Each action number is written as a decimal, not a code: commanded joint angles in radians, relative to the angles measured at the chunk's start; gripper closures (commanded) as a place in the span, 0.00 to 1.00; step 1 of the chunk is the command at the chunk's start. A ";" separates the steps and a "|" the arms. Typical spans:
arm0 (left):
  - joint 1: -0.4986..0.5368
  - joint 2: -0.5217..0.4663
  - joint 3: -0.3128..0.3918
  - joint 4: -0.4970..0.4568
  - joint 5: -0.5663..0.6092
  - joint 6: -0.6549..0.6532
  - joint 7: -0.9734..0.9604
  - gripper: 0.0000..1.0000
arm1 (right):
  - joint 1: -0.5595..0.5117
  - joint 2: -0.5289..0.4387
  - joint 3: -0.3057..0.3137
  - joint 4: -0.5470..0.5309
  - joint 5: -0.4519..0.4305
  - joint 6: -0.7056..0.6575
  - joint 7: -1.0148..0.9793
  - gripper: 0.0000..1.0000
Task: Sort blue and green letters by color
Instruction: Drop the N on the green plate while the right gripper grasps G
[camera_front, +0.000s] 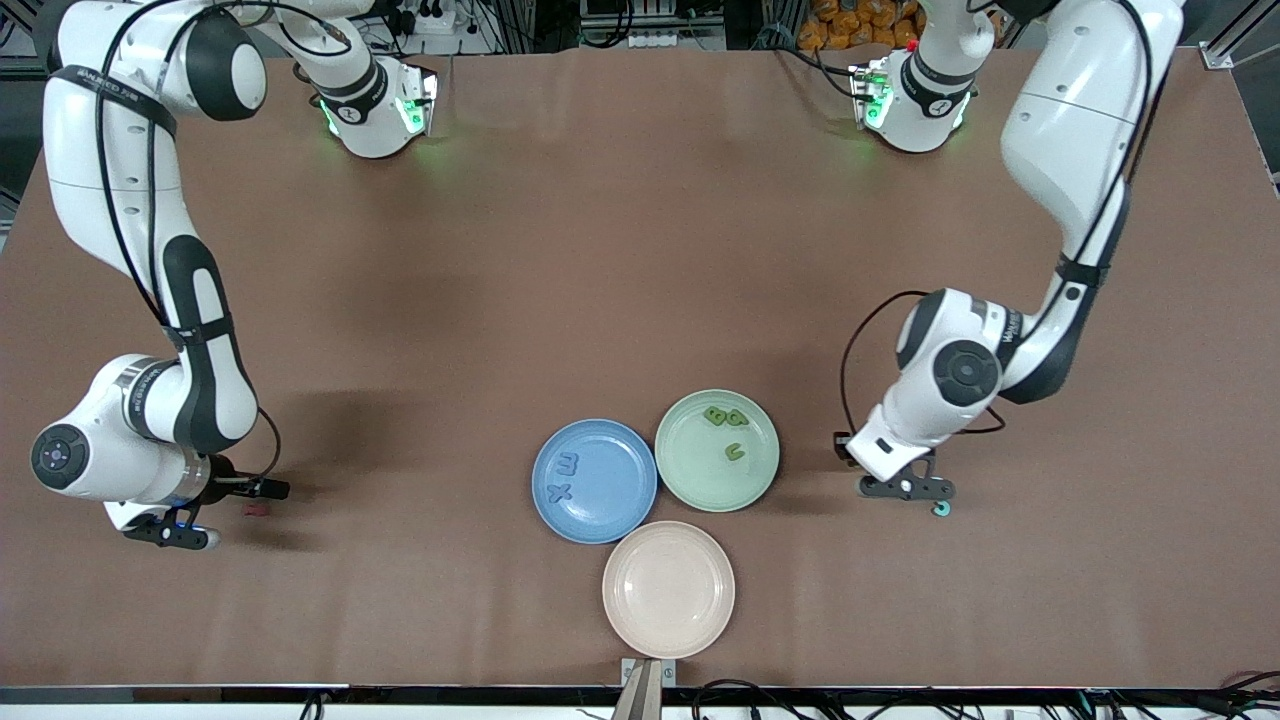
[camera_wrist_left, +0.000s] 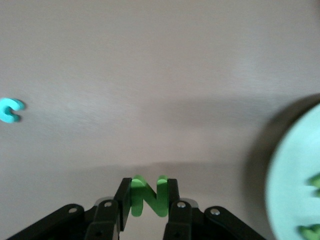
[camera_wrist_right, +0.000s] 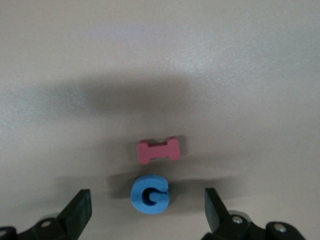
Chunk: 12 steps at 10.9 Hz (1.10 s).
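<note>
My left gripper (camera_front: 905, 489) (camera_wrist_left: 148, 186) is shut on a green letter N (camera_wrist_left: 148, 196), low over the table beside the green plate (camera_front: 700, 472) (camera_wrist_left: 292, 170), toward the left arm's end. That plate holds green letters (camera_front: 720, 415) (camera_wrist_left: 315, 181). Two blue letters (camera_front: 566, 476) lie in the blue plate (camera_front: 635, 500). My right gripper (camera_front: 170, 534) (camera_wrist_right: 146, 196) hangs open near the right arm's end of the table. A blue letter G (camera_wrist_right: 150, 194) lies flat between its fingers, touching neither.
A dark red letter (camera_wrist_right: 159, 150) (camera_front: 256, 508) lies on the table close to the blue G. A teal letter C (camera_front: 941, 509) (camera_wrist_left: 10, 110) lies beside the left gripper. A beige plate (camera_front: 668, 620) stands nearer to the front camera than the two other plates.
</note>
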 joint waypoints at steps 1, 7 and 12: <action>-0.149 -0.020 0.052 0.007 -0.041 -0.045 -0.200 0.94 | -0.014 0.024 0.014 0.035 -0.005 -0.015 -0.006 0.00; -0.297 0.009 0.052 0.056 -0.095 -0.045 -0.452 0.93 | -0.009 0.024 0.014 0.029 -0.002 -0.025 -0.007 0.03; -0.272 -0.009 0.047 0.054 -0.055 -0.051 -0.442 0.00 | -0.012 0.024 0.015 0.013 -0.002 -0.022 -0.055 1.00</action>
